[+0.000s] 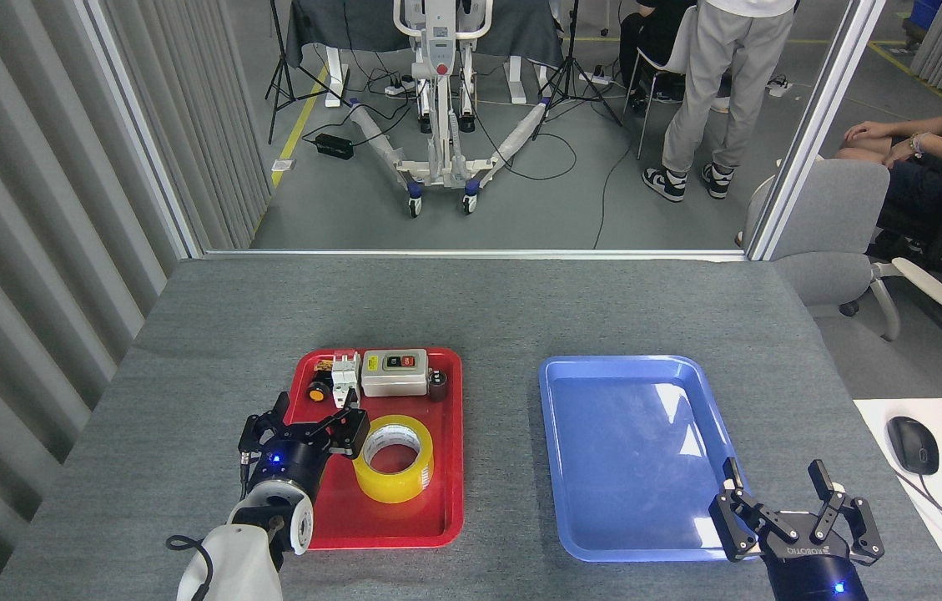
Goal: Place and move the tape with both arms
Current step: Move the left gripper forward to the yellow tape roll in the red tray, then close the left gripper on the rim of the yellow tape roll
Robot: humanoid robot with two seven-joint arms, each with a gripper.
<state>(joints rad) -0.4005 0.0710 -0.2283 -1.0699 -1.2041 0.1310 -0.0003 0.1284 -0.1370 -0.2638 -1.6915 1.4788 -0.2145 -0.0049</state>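
Head view: tape [393, 458] flat in red tray [447, 467] lower centre, left gripper [308, 424] fingers spread just left of tape, switch box [394, 372] and breaker [345, 376] at tray's upper edge, blue tray [571, 467] right, right gripper [792, 517] fingers spread at its lower-right corner.
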